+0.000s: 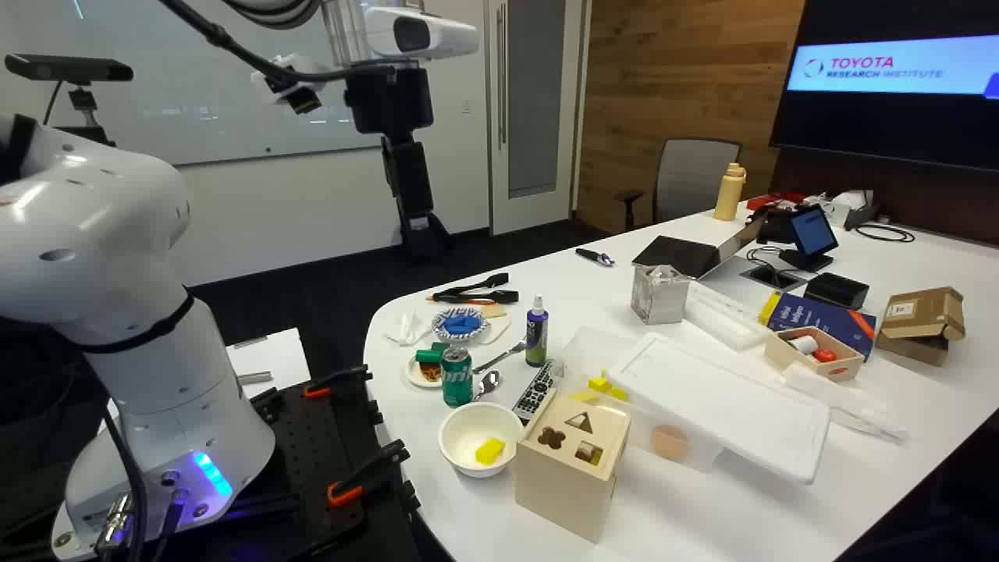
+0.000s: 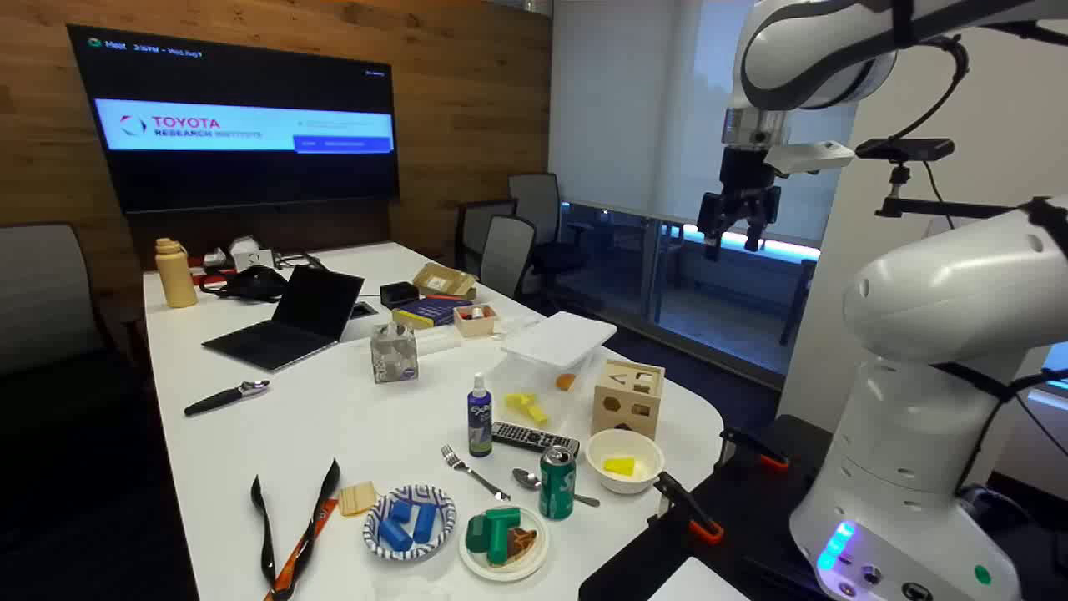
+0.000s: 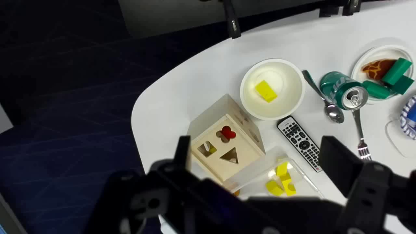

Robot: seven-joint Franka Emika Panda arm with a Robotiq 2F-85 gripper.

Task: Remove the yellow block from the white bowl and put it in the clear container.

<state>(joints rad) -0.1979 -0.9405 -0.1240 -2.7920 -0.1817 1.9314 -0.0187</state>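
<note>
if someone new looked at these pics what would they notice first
Probably the big white robot arm, its blue lights glowing, beside the table in both exterior views. Next, perhaps, the lit wall screen beyond the table. On the table, the bright yellow block would likely pop inside the white bowl, which sits beside the wooden box.

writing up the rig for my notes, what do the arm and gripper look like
The arm is mostly glossy white and rounded, with black straps, a black cable and a glowing blue strip on its base. The gripper is black, with two blocky fingers.
</note>
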